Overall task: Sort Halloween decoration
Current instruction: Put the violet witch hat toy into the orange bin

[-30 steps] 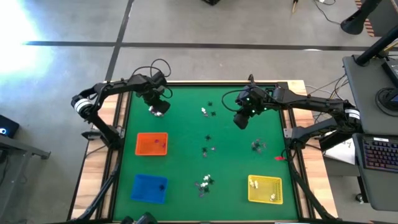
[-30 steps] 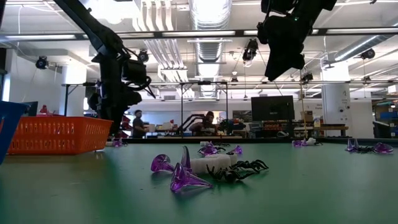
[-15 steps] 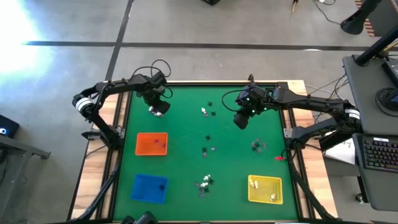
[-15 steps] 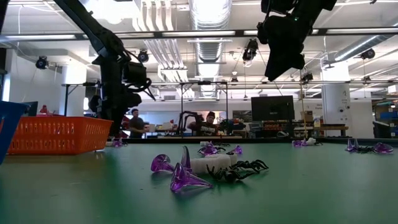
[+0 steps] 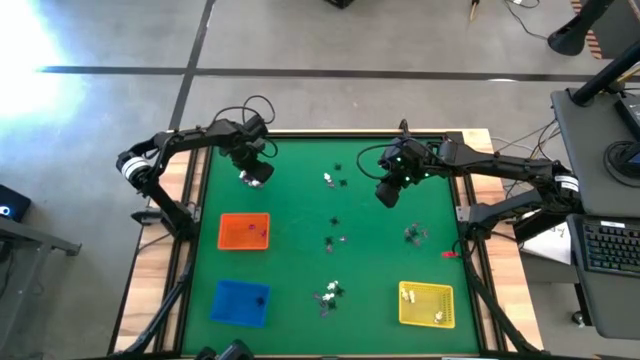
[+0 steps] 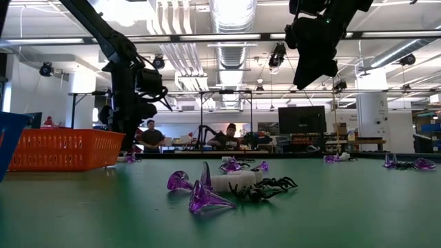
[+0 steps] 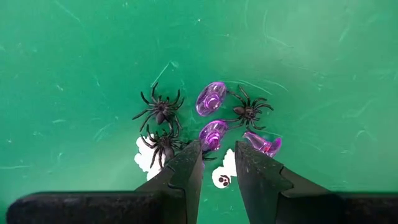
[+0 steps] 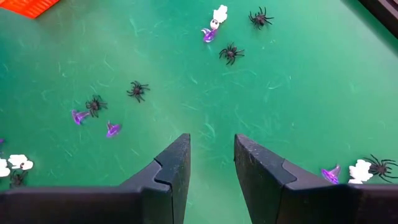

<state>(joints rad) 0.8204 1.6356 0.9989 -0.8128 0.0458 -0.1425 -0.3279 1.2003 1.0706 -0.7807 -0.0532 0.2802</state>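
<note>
Tiny Halloween trinkets lie on the green table in small groups: black spiders, purple witch hats and white ghosts (image 5: pixel 335 180) (image 5: pixel 328 293) (image 5: pixel 414 235). My left gripper (image 5: pixel 255 177) (image 7: pixel 219 152) is low over one group near the far left, open. Its fingertips stand either side of a purple hat (image 7: pixel 213 133), with a white ghost (image 7: pixel 225 175) lying between the fingers. Black spiders (image 7: pixel 160 111) lie just beyond. My right gripper (image 5: pixel 388 193) (image 8: pixel 211 149) hangs open, high above the far middle of the table, holding nothing. My left gripper comes at the group from above, pointing down. One fingertip (image 7: pixel 191 152) lies next to the purple hat (image 7: pixel 213 133) and a black spider (image 7: pixel 163 144). Whether the fingers touch either, I cannot tell.
An orange tray (image 5: pixel 244 231) and a blue tray (image 5: pixel 240 301) sit on the left, a yellow tray (image 5: pixel 427 304) near right, each with a few pieces inside. A small red thing (image 5: pixel 450 253) lies by the right edge. People (image 6: pixel 151 134) sit in the room beyond.
</note>
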